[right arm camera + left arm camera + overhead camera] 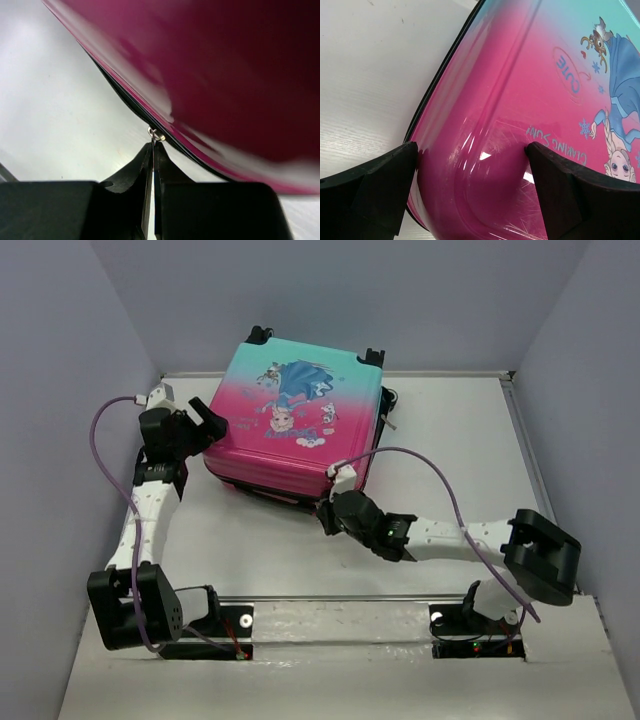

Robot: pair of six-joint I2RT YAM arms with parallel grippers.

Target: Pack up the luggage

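Observation:
The luggage [300, 415] lies flat and closed on the table, pink-to-teal shell with the princess print facing up, wheels at the far side. My left gripper [208, 426] is open, its jaws straddling the pink left corner of the shell [485, 165]. My right gripper [330, 515] is at the near front edge, shut on the metal zipper pull [153, 142], which hangs from the black zipper trim [130, 107] under the pink shell [225, 75].
The white table [260, 540] is walled by grey panels left, right and behind. A metal rail [340, 598] runs along the near edge by the arm bases. A purple cable [440, 485] loops over the right arm.

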